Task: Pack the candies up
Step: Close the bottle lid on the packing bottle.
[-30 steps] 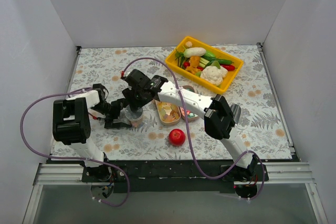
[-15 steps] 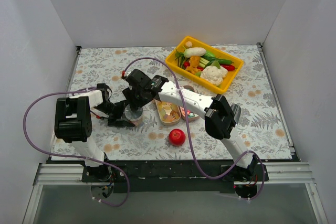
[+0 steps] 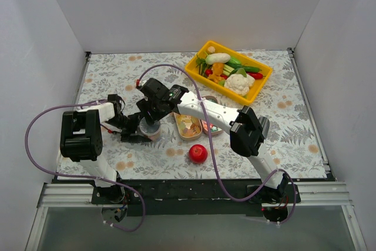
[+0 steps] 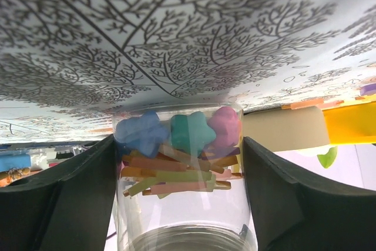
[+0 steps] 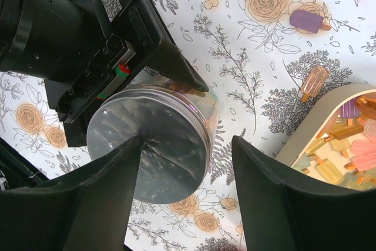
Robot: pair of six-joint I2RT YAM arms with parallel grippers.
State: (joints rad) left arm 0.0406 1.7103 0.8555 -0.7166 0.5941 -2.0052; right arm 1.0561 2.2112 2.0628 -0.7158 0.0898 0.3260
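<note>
A clear glass jar (image 4: 182, 204) with a silver lid (image 5: 147, 157) stands on the floral table, left of centre in the top view (image 3: 150, 130). It holds small candies (image 4: 176, 168): blue, teal and pink stars above coloured sticks. My left gripper (image 4: 178, 142) is shut on the jar's sides, and it shows in the top view (image 3: 136, 130). My right gripper (image 5: 187, 145) hangs open just above the lid, its jaws spread narrower than the lid, also seen from the top (image 3: 151, 116). More candies lie in a beige tray (image 5: 305, 139), seen from the top as amber pieces (image 3: 188, 125).
A second small tray (image 3: 212, 127) lies right of the first. A red ball (image 3: 198, 153) sits near the front edge. A yellow bin (image 3: 258, 86) of toy vegetables stands at the back right. Two loose candies (image 5: 308, 20) (image 5: 315, 80) lie on the table beside the tray.
My left wrist has shifted slightly back and right and its gripper has closed on the jar. The right gripper has stayed over the lid.
</note>
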